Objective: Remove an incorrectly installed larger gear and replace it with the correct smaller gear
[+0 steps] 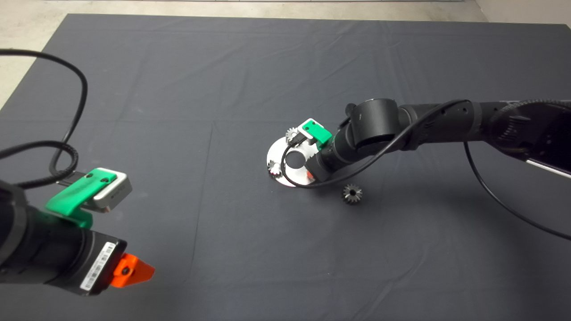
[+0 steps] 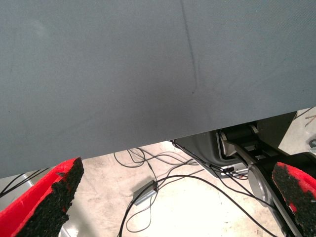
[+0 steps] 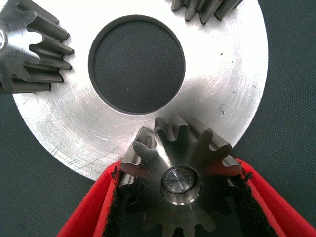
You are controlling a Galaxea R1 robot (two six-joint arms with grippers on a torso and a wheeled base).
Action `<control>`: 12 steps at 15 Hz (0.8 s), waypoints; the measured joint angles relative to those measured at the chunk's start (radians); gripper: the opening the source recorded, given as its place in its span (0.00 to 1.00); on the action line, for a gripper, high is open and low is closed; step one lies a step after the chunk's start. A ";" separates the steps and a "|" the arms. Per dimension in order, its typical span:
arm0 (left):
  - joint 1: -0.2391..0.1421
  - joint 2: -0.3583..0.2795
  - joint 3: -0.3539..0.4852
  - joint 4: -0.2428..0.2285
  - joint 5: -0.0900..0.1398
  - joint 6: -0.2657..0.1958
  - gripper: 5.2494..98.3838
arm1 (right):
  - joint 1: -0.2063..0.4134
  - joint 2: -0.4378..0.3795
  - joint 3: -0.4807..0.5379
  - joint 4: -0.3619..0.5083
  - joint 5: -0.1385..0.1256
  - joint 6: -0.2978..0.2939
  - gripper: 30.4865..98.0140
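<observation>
Steel gears number four as we count them: the smaller gear on its pin at the disc edge, clamped by our right claw, two small silver ones, and the larger gear lying loose on the surface; our left claw hangs spread apart.

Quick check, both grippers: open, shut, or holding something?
Left gripper: open, holding nothing, parked at the mat's near-left edge.
Right gripper: fingers closed around the smaller gear on the round metal plate.
</observation>
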 measured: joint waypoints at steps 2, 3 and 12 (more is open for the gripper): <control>0.000 0.000 0.000 0.000 0.000 0.000 1.00 | 0.000 0.000 0.000 0.000 0.000 0.015 0.29; 0.000 0.000 0.000 0.000 0.000 0.000 1.00 | 0.001 0.001 0.000 0.000 0.000 0.017 0.29; 0.000 0.019 0.000 0.000 0.000 0.000 1.00 | 0.112 0.008 0.000 0.029 -0.008 0.034 0.29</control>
